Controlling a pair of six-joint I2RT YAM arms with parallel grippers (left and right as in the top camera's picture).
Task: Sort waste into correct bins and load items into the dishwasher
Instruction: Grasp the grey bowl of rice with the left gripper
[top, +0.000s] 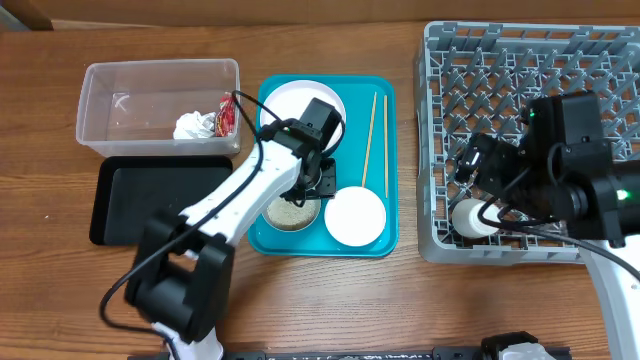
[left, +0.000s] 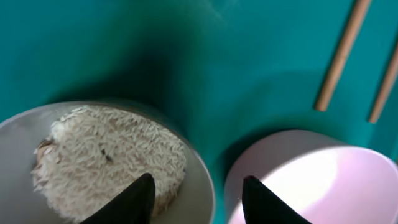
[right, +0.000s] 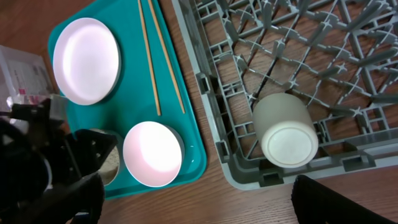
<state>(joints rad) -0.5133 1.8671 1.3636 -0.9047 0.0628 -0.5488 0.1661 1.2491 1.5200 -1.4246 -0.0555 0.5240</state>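
While left jaws gape, rice bowl (left: 200, 177) rim lies between.

The dish rack (top: 432, 150) is matt grey plastic, the tub (top: 160, 66) clear smooth plastic. The teal tray (right: 189, 140) and the white bowl (right: 153, 154) look smooth and glossy; the chopsticks (top: 370, 140) are plain wood.

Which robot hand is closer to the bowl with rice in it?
Left. The left gripper hangs open just above the rice bowl on the teal tray. The right gripper is over the grey dish rack by the white cup.
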